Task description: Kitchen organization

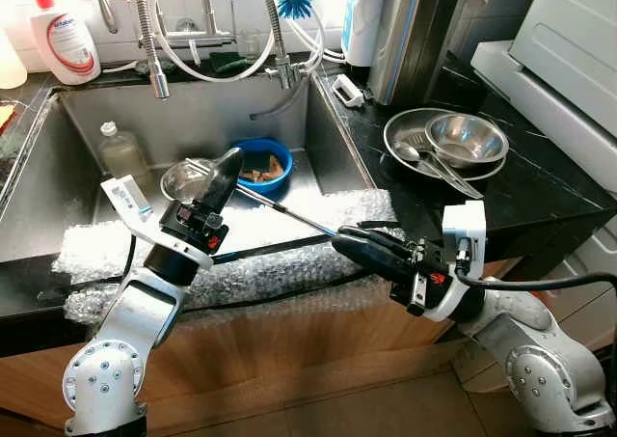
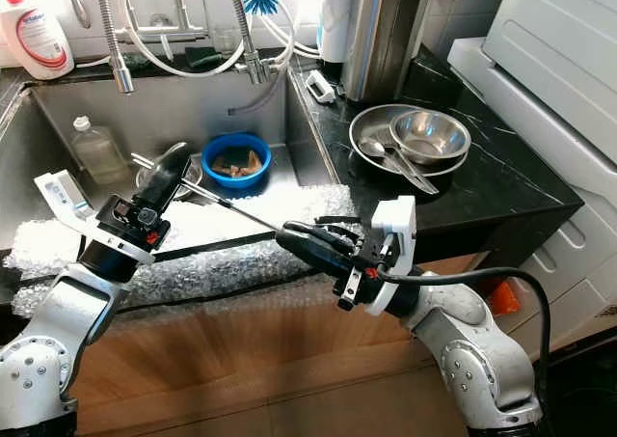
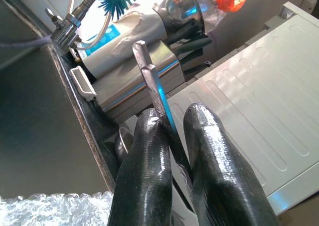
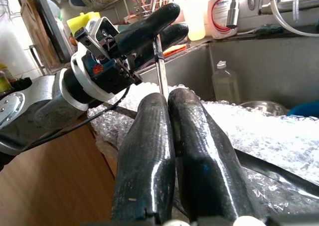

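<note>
A long thin metal utensil [image 1: 287, 211] spans the air over the sink's front edge, held at both ends. My left gripper [image 1: 229, 163] is shut on its far end above the sink [image 1: 207, 109]; in the left wrist view the flat metal handle [image 3: 152, 84] sticks out between the fingers. My right gripper [image 1: 343, 242] is shut on the near end, by the corner of the black counter [image 1: 549, 191]. In the right wrist view the utensil [image 4: 159, 69] runs from the right fingers up to the left gripper [image 4: 167, 21].
Bubble wrap [image 1: 289, 263] covers the sink's front rim. In the sink lie a blue bowl [image 1: 266, 159], a steel bowl [image 1: 181, 178] and a plastic bottle [image 1: 120, 153]. A steel plate [image 1: 405, 128] with a bowl [image 1: 469, 138] and spoons sits on the counter. A faucet [image 1: 154, 56] hangs behind.
</note>
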Tool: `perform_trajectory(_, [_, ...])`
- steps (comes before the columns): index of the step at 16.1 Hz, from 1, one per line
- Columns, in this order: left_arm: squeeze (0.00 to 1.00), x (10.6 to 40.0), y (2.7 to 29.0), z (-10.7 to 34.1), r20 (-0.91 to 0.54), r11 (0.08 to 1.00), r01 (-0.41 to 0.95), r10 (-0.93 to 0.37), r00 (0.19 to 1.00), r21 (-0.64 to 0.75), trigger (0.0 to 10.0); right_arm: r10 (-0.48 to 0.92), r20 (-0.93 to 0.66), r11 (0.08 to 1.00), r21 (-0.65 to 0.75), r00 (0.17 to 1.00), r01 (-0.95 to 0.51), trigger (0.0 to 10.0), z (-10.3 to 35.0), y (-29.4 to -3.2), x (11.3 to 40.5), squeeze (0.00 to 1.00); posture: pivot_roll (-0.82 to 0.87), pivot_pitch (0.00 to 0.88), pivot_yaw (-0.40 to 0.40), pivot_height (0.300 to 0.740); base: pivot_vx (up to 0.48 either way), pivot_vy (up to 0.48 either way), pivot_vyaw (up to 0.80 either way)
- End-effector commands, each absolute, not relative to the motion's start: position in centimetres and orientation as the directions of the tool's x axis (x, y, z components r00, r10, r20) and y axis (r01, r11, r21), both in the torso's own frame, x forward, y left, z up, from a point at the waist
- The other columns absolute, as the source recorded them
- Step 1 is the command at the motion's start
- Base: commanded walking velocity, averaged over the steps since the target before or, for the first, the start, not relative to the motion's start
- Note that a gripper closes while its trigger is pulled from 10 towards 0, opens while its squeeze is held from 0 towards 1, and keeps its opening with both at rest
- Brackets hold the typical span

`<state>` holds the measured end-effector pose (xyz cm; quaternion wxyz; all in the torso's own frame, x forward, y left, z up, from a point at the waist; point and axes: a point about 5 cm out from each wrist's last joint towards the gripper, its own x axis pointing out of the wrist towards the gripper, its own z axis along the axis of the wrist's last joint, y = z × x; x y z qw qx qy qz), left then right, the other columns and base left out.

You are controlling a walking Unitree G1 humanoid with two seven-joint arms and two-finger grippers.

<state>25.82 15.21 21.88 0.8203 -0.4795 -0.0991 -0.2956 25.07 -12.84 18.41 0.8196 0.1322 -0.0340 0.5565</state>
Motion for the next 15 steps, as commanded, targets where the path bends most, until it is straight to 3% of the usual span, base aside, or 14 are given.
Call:
perform_trajectory(1, [0.0,25.9,15.6,21.5,0.401,0.409,0.54,-0.38,0.834,-0.735,0.0,0.898,0.215,0.358,0.155,0.385,-0.921,10.0,18.8,-12.8,25.2,0.22,0.06,0.107,-0.029,0.74,0.0,0.0,0.0])
perform_trajectory(3, [0.0,26.2,16.4,21.9,0.417,0.395,0.521,-0.323,0.85,-0.757,0.0,0.895,0.215,0.363,0.157,0.39,-0.919,10.0,18.8,-12.8,25.3,1.0,0.06,0.106,-0.03,0.74,0.0,0.0,0.0])
perform_trajectory(10, [0.0,27.0,19.3,23.2,0.453,0.337,0.461,-0.106,0.885,-0.821,0.0,0.889,0.204,0.386,0.146,0.409,-0.911,10.0,18.7,-12.9,25.6,1.0,0.06,0.105,-0.032,0.74,0.0,0.0,0.0])
perform_trajectory(11, [0.0,27.0,20.0,23.4,0.463,0.317,0.457,-0.06,0.884,-0.831,0.0,0.888,0.2,0.392,0.142,0.415,-0.909,10.0,18.6,-13.0,25.6,0.0,0.06,0.106,-0.033,0.74,0.0,0.0,0.0])
perform_trajectory(15, [0.0,27.2,23.1,24.8,0.468,0.316,0.401,0.176,0.866,-0.86,0.0,0.883,0.2,0.404,0.137,0.424,-0.905,10.0,18.6,-13.1,25.7,0.0,0.06,0.106,-0.034,0.74,0.0,0.0,0.0])
